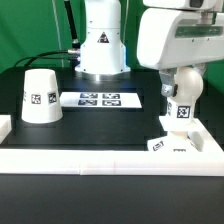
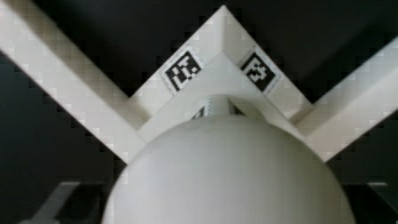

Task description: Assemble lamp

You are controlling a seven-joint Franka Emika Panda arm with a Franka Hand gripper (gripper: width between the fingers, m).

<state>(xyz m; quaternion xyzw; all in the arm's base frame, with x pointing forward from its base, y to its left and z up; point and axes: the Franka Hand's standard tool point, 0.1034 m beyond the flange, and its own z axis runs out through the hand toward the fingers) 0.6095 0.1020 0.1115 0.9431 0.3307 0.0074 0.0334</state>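
Observation:
The lamp base [image 1: 167, 146], a squat white block with tags, sits in the corner of the white rail at the exterior view's right. It also shows in the wrist view [image 2: 215, 75], wedged into the corner. My gripper [image 1: 181, 92] stands right above it, shut on the bulb [image 1: 182, 112], whose tagged stem points down at the base. In the wrist view the round bulb [image 2: 222, 165] fills the middle between my gripper's [image 2: 217, 208] dark fingers [image 2: 32, 205]. Whether the stem touches the base is hidden. The tapered shade [image 1: 40, 96] stands mouth down at the exterior view's left.
The marker board [image 1: 96, 99] lies flat on the black table behind the middle. A raised white rail [image 1: 100, 153] runs along the front and right edges; its two walls [image 2: 54, 60] meet at the base. The arm's pedestal [image 1: 102, 50] stands at the back.

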